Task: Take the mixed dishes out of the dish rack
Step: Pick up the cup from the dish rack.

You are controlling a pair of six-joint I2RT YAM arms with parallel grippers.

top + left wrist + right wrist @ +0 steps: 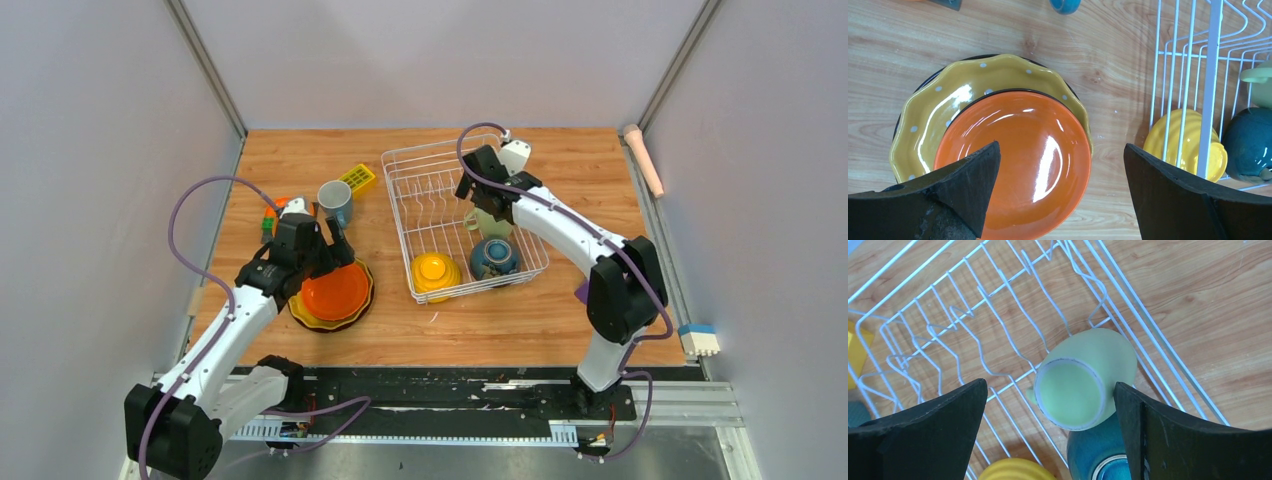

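The left gripper (pixel 1060 150) is wide open, and the orange plate (pixel 1018 145) lies directly under it, stacked on the yellow plate (pixel 943 95) on the desk (pixel 998 30). The right gripper (pixel 1050 386) is also wide open. The pale green mug (pixel 1083 385) sits under its gap, inside the dish rack (pixel 993 310), just beside the dark bowl (pixel 1098 460).

Wooden table (pixel 480 330), pale lilac walls (pixel 440 50)
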